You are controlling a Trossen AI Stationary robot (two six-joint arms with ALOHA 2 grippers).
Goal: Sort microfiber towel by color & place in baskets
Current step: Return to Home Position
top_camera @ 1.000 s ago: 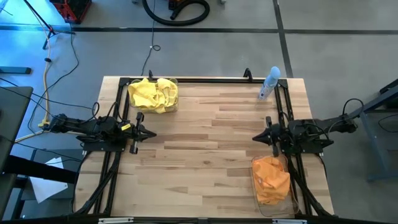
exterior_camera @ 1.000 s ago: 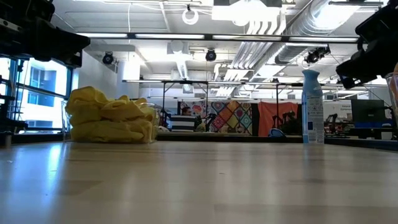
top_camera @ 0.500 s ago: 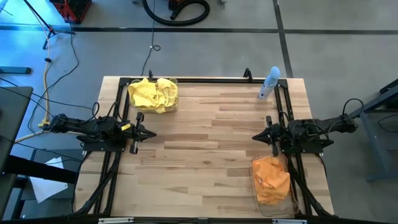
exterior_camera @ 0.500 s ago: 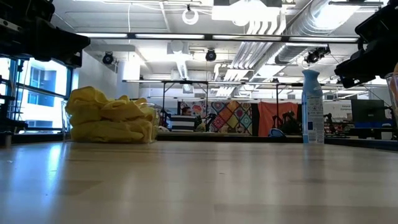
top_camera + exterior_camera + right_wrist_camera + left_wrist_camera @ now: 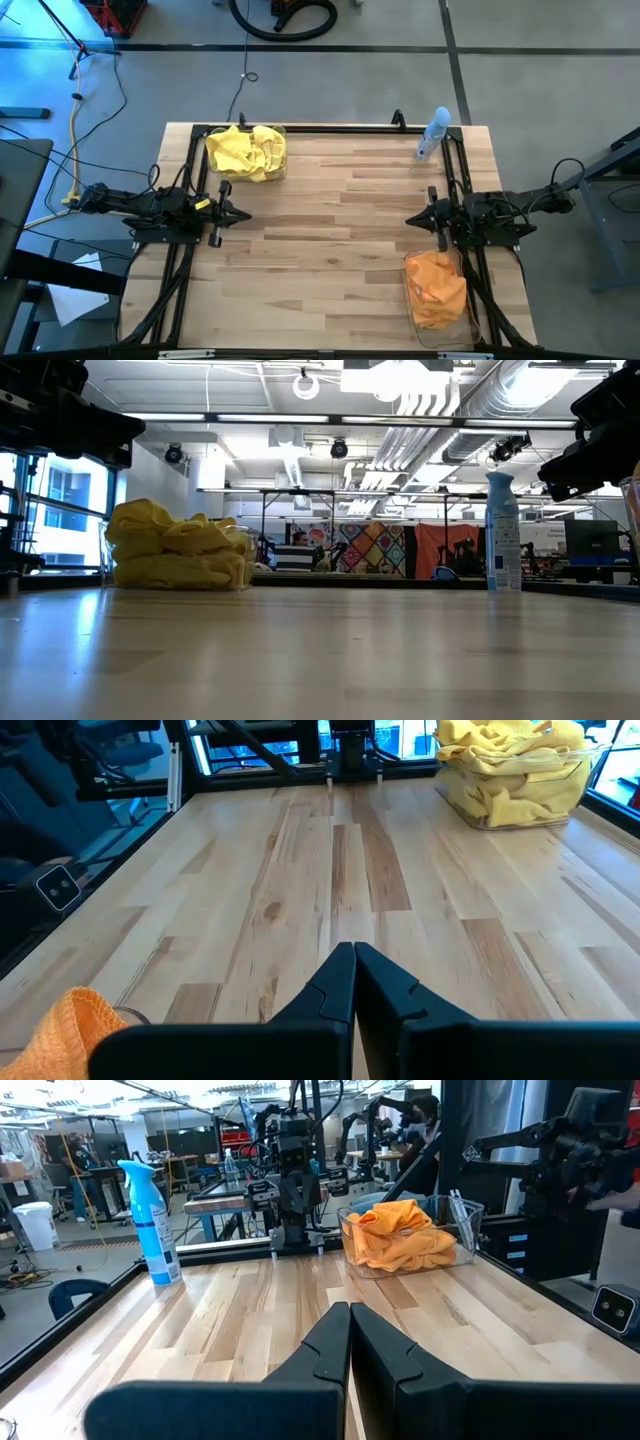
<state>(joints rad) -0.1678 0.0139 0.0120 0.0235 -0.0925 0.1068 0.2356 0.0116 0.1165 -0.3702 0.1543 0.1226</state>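
Yellow towels (image 5: pixel 246 151) fill the clear basket (image 5: pixel 281 167) at the table's far left; they also show heaped in the low view (image 5: pixel 178 550) and in the right wrist view (image 5: pixel 512 765). Orange towels (image 5: pixel 436 288) lie in the clear basket (image 5: pixel 468 328) at the near right, seen across the table in the left wrist view (image 5: pixel 400 1233). My left gripper (image 5: pixel 246 213) (image 5: pixel 350 1320) is shut at the table's left edge, above the wood. My right gripper (image 5: pixel 410 221) (image 5: pixel 354 960) is shut at the right edge, just far of the orange basket.
A pale blue spray bottle (image 5: pixel 433 134) stands at the far right corner, also in the low view (image 5: pixel 502 532) and left wrist view (image 5: pixel 152 1223). Black arm frames (image 5: pixel 190 180) run along both sides. Bare wood (image 5: pixel 330 220) lies between the grippers.
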